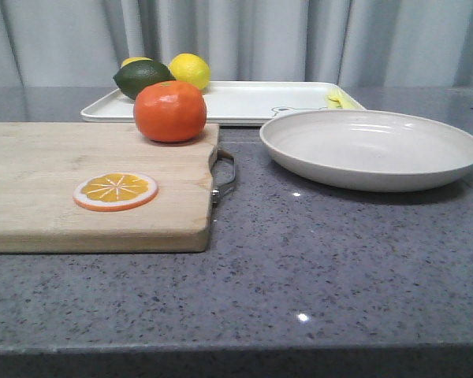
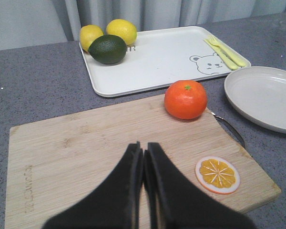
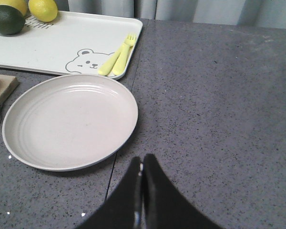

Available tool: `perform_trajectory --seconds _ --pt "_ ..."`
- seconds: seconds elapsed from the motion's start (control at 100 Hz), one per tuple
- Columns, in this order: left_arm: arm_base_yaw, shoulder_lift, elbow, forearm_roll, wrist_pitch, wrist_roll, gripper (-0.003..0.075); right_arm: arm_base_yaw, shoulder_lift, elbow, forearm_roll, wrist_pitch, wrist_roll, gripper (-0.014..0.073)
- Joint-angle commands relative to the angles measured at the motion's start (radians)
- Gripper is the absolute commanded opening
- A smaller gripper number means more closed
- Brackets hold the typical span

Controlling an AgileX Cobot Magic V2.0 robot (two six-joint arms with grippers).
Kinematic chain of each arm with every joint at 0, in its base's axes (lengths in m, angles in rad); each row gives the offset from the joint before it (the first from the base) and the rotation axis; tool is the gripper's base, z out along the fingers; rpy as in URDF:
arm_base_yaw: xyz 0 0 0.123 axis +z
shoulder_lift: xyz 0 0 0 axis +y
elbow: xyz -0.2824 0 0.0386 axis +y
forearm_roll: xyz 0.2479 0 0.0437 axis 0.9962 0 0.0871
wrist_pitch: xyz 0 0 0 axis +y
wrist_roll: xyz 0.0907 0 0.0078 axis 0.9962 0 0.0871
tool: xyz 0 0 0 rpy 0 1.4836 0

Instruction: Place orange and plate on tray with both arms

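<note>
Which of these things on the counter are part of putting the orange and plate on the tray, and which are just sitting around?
Part of the job:
orange
plate
tray

Just lying about:
cutting board
orange slice
two lemons
dark green lime
yellow fork and spoon

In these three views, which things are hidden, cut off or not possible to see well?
- Front view: neither arm shows; the orange hides part of the tray.
- Front view: cutting board cut by the left edge.
- Right wrist view: board and orange only slivers at the edge.
- Left wrist view: plate cut by the edge.
</note>
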Motion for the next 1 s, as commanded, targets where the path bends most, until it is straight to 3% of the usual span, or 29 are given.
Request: perform_trajectory --seconds 0.0,0.11,0.19,0.37,0.45,0.71,0.99 --pt "-0.008 0.014 -0.034 -0.023 -0.083 0.002 -0.0020 0.000 0.014 -0.034 -0.006 -0.069 -0.003 -0.0099" --pt "-0.008 0.014 -0.034 -0.030 -0.083 0.002 -0.0009 0.000 0.014 -0.034 -0.006 -0.063 -0.003 -0.0084" --pt "-0.008 0.014 -0.034 -0.030 -0.080 0.002 0.0054 0.000 0.014 -0.034 -0.006 -0.052 -0.003 0.0011" --pt "-0.008 0.014 -0.034 -0.030 -0.079 0.002 0.0393 0.000 0.014 -0.034 -0.006 -0.039 -0.003 0.0365" --pt "-0.008 0.014 -0.034 -0.030 -0.079 0.002 0.0506 0.000 0.014 -0.034 -0.006 -0.039 -0.003 0.0438" --pt "-0.008 0.030 -0.034 -0.042 -0.099 0.002 0.0495 0.000 0.014 -0.034 -0.006 -0.041 -0.003 0.0442" --pt "-0.008 0.216 -0.093 -0.132 -0.123 0.062 0.0495 0.000 0.014 -0.034 -0.006 -0.051 -0.003 0.0442"
